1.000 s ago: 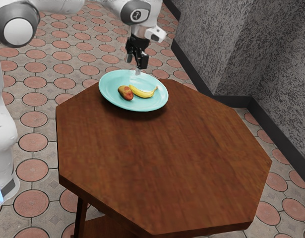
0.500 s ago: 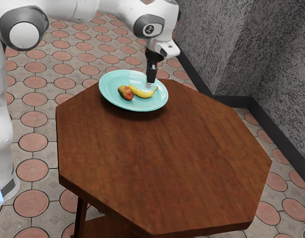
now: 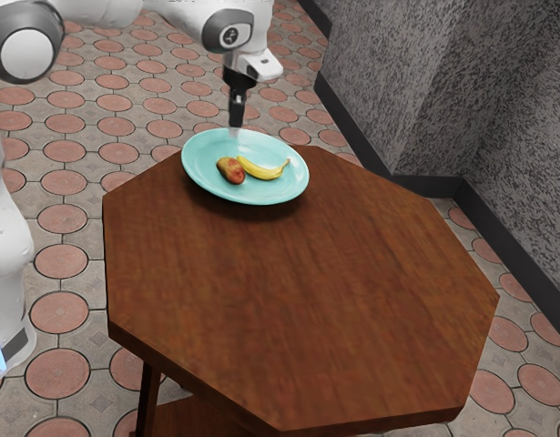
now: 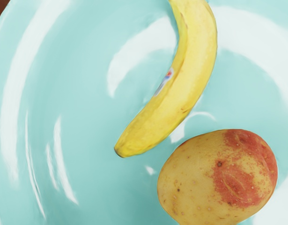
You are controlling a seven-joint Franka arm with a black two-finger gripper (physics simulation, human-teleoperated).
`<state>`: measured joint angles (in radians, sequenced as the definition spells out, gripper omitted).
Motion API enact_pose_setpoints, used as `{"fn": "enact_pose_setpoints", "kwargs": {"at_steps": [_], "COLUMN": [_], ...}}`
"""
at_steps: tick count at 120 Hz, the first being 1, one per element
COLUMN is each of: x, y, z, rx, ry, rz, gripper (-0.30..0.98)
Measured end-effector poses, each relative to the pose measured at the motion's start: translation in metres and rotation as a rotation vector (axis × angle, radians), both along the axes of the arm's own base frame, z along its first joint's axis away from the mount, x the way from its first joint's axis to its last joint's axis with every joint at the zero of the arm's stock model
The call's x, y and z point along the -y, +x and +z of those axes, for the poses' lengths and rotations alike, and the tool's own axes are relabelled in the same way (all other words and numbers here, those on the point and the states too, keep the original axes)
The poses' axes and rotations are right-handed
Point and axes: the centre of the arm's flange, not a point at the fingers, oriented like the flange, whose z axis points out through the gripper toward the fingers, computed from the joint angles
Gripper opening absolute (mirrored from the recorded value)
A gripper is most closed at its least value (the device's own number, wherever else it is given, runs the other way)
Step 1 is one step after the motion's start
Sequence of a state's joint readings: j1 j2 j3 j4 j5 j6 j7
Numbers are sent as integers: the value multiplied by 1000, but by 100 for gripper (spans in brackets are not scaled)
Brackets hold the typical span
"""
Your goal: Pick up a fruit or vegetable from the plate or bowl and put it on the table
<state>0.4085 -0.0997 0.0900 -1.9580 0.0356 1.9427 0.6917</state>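
"What are you seeing in the exterior view?"

"The gripper (image 3: 235,130) is pointing down and hanging by the far rim of the turquoise plate (image 3: 202,175), which is sitting on the wooden worktop (image 3: 307,291). I can't tell how its fingers are standing."

"And the banana (image 3: 263,172)?"

"It's lying on the plate, its long axis running mostly across the view, its stem pointing to the exterior view's right, its middle bowing toward the near side. The red-blushed fruit (image 3: 231,170) is resting beside its blunt end."

"How about the wrist view?"

"There the banana's blunt tip is curving away from the red-blushed fruit, which is lying on the bowed outer side with a gap between them. A small sticker (image 4: 165,81) is showing along the inner curve."
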Motion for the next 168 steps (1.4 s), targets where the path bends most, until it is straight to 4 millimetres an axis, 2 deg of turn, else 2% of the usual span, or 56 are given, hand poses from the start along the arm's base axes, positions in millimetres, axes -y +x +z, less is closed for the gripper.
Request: {"fn": "enact_pose_setpoints", "kwargs": {"at_steps": [17, 29, 55, 68, 84, 102, 143, 168], "x": [29, 36, 53, 58, 58, 50, 48, 36], "y": [0, -17, -64, -68, -66, -70, -71, -97], "z": [1, 8, 6, 3, -3, -1, -1, -9], "rx": [20, 45, 89, 104, 104, 110, 100, 69], "ry": [2, 1, -10, -7, -6, 7, 25, 9], "rz": [-71, -83, -91, -103, -122, -166, -306, -324], "gripper": [69, 69, 69, 69, 69, 69, 69, 69]}}
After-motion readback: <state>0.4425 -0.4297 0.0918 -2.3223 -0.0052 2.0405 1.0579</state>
